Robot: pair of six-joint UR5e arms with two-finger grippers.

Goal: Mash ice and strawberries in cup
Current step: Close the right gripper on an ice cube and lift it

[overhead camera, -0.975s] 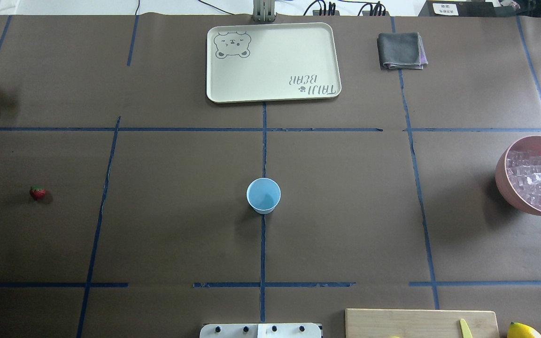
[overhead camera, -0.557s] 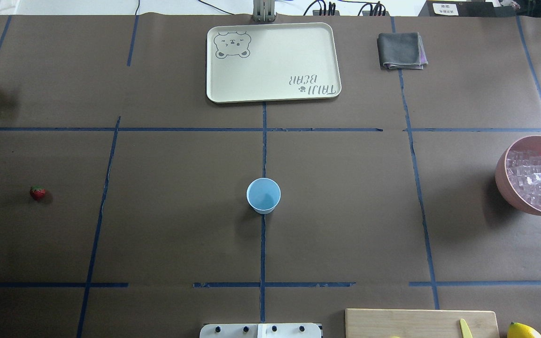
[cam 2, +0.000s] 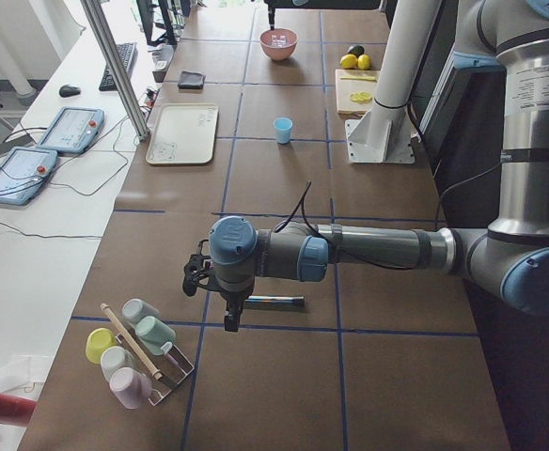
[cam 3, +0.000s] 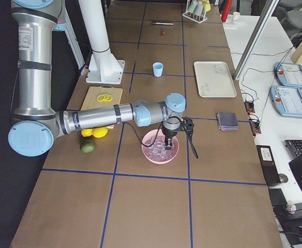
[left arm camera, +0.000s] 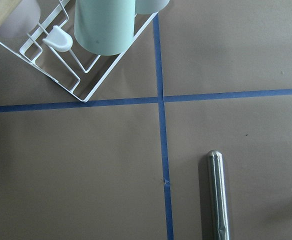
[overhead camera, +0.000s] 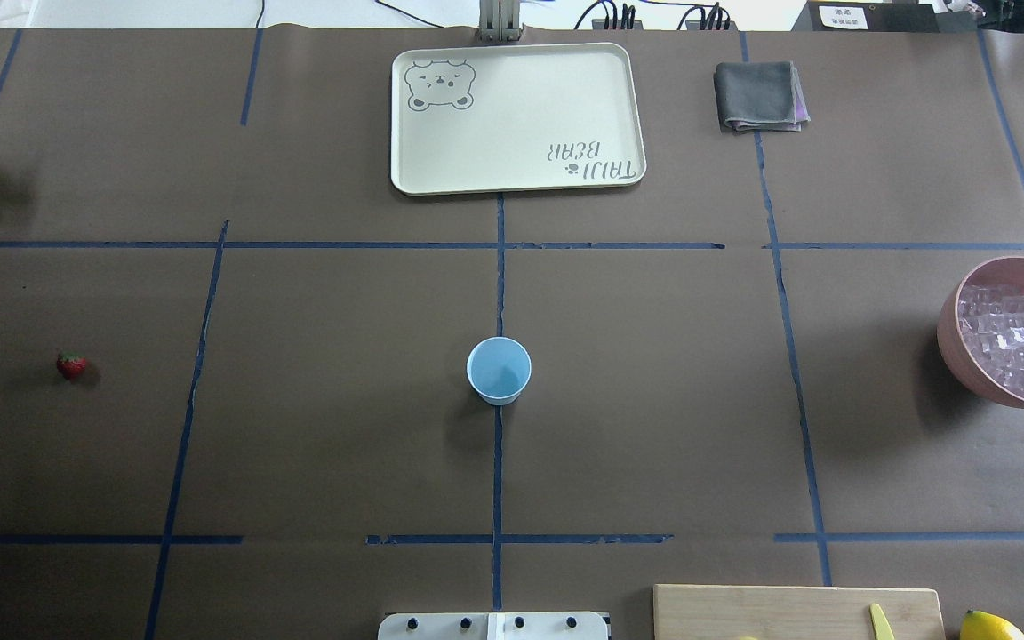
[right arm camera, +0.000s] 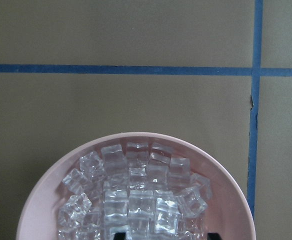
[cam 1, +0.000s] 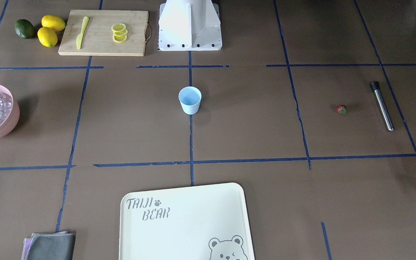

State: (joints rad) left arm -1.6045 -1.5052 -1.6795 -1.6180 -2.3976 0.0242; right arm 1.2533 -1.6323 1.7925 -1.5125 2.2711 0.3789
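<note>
Counter [overhead camera: 654,400]: brown covering, marked off by blue tape lines. Cream tray [overhead camera: 516,116] at the far edge, opposite the robot.

Pink bowl [overhead camera: 952,347] at the robot's right end, holding the ice [overhead camera: 1014,342] in a pile. Right hand [cam 3: 167,139] hangs over the ice, fingers parted, grasping nothing.

Left hand [cam 2: 227,318] is high over the counter at the opposite end, beside a steel rod [cam 1: 382,106]. Cannot tell whether it is released or clenched.

Cup [overhead camera: 499,371] stands upright at counter centre on a tape line, well apart from both hands.

Strawberry [overhead camera: 71,364] lies on the bare counter near the rod, well apart from the cup.
</note>
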